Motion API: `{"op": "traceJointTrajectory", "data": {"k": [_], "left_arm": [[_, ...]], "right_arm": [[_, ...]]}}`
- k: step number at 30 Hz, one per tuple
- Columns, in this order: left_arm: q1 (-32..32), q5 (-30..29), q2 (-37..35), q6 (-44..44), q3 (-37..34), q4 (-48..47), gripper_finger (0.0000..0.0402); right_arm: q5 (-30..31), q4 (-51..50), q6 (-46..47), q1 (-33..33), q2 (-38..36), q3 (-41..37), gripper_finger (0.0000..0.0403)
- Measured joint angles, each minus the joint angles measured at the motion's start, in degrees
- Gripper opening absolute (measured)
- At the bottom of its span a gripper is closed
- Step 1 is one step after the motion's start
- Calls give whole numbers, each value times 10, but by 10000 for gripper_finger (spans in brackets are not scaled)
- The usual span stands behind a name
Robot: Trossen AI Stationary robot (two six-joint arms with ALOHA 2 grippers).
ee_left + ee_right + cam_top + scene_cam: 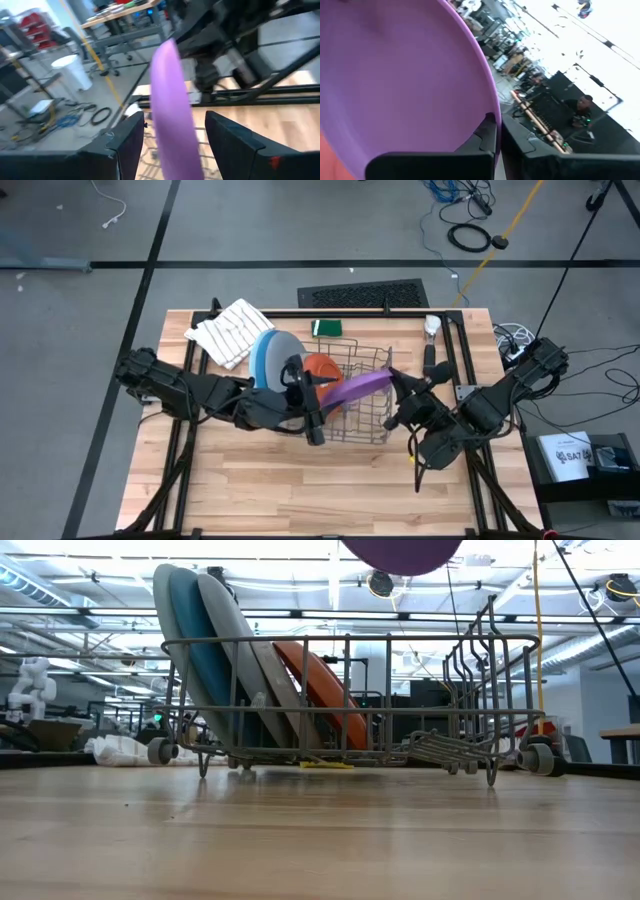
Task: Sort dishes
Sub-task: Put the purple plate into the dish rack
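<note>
Purple plate hangs edge-up above the wire dish rack, pinched at its rim by the right gripper, whose fingers are pressed tight on it, while the left gripper sits at the plate's other end with its fingers spread on either side of the edge, not touching it. Standing on edge in the rack's slots are a light blue plate, a darker blue plate, a grey plate and an orange plate; a white striped cloth lies on the wooden table behind the rack.
</note>
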Motion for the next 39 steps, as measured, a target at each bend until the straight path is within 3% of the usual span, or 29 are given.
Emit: {"op": "traceJointTrajectory", "data": {"k": [9,12,17,23,26,33,35,39], "left_arm": [[17,-87,5,32,0,-16,200],[21,-98,5,53,0,-17,149],[24,-113,5,126,0,-17,21],[37,-106,4,224,1,-21,7],[48,-66,0,317,1,-27,7],[94,115,4,501,4,-43,5],[114,165,3,526,5,-41,5],[156,251,3,540,5,-61,5]], "right_arm": [[21,45,-50,2,3,0,1],[21,49,-42,7,5,0,1],[7,56,-37,24,7,0,19],[-74,48,-25,39,6,0,52],[-159,42,-5,44,5,0,80],[-387,51,8,62,7,0,167],[-417,52,8,67,7,0,184],[-411,51,6,74,7,0,197]]}}
